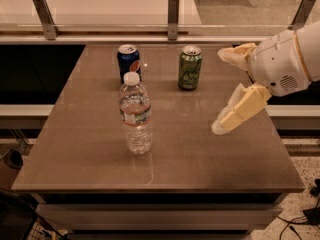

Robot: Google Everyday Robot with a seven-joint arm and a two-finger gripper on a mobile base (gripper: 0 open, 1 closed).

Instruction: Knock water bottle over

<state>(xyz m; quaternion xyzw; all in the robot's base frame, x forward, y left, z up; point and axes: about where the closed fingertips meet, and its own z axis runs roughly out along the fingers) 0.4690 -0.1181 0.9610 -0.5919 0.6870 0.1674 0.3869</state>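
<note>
The water bottle (135, 115) stands upright near the middle-left of the brown table (90, 159). It is clear ribbed plastic with a white cap and a pale label band. My gripper (221, 90) comes in from the right, above the table's right part. Its two cream fingers (241, 109) are spread wide apart, one high and one low, with nothing between them. It is well to the right of the bottle and apart from it.
A blue soda can (128, 61) stands behind the bottle at the back of the table. A green soda can (190, 67) stands to its right, just left of my upper finger. A railing with metal posts (173, 16) runs behind the table.
</note>
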